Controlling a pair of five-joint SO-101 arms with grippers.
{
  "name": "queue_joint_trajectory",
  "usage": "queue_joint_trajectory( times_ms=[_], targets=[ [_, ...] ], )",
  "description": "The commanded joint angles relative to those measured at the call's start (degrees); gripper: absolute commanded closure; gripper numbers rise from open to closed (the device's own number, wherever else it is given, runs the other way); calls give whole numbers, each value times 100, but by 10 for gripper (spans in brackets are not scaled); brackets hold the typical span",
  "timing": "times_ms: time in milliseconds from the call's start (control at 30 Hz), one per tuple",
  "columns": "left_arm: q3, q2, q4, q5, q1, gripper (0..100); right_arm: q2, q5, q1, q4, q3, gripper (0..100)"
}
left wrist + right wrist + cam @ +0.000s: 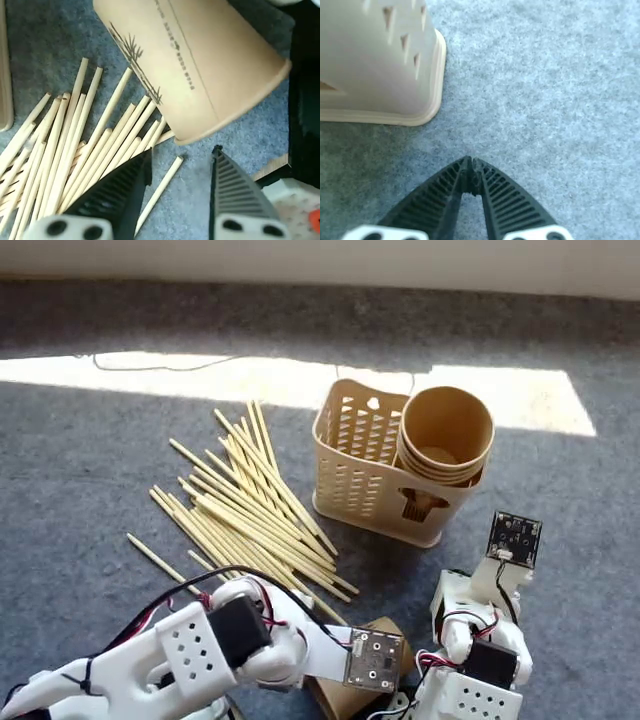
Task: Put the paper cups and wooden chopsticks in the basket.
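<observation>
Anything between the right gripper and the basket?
No, just bare grey carpet between the right gripper and the basket, seen in the right wrist view.

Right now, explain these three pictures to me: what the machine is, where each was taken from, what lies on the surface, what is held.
These are two small robot arms side by side, each ending in a two-fingered gripper. One picture looks down from a fixed camera; the other two come from cameras on the arms' wrists. On the grey carpet are a heap of chopsticks, a basket with stacked cups in it, and one loose cup on its side. The left gripper is open near that cup, the right gripper shut beside the basket. Neither holds anything.
</observation>
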Motion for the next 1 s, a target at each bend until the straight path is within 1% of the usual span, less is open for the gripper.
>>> queue_joint_trajectory(
  times_ms=[0,100,267,367,533,600,867,967],
  targets=[
    [-189,-330,-88,396,391,811,-40,-26,48,-163,620,980],
    [40,-611,-387,774,567,811,-40,-26,48,-171,620,980],
    [708,-989,-941,853,585,812,-40,-26,48,-171,620,980],
    [866,-1191,-967,862,602,829,-40,-26,48,-171,620,980],
    [848,-1596,-958,862,602,959,-40,-26,48,-171,620,980],
    [848,-1780,-958,862,602,996,-40,-26,48,-171,620,980],
    [831,-2273,-932,1178,558,994,-40,-26,48,-171,620,980],
    [813,-2281,-932,1178,347,994,-40,-26,48,-171,620,980]
  ],
)
